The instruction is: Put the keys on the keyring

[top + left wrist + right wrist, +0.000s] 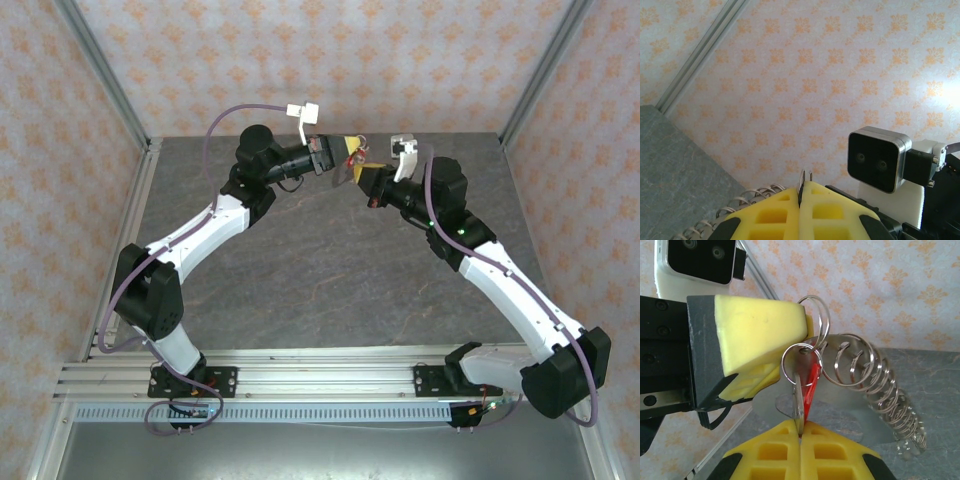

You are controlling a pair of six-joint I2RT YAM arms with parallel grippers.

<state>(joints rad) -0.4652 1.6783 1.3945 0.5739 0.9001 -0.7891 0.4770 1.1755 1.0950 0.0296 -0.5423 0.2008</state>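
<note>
Both grippers meet in the air above the far half of the table. My left gripper (336, 160) (805, 189) is shut on the keyring (855, 410), a thin grey metal plate with a row of split rings (890, 400) (747, 197) along one edge. Its yellow pad (760, 335) shows at upper left in the right wrist view. The keys, a silver blade (799, 400) and a small red piece (813, 382), hang from a small ring (800, 362) at the plate's near end. My right gripper (368, 180) (801, 424) is shut on the lower tips of the keys.
The grey table (330, 260) lies well below both grippers. Patterned walls and metal corner posts (105, 75) close in the back and sides. The right wrist camera (879, 159) sits close in front of the left gripper.
</note>
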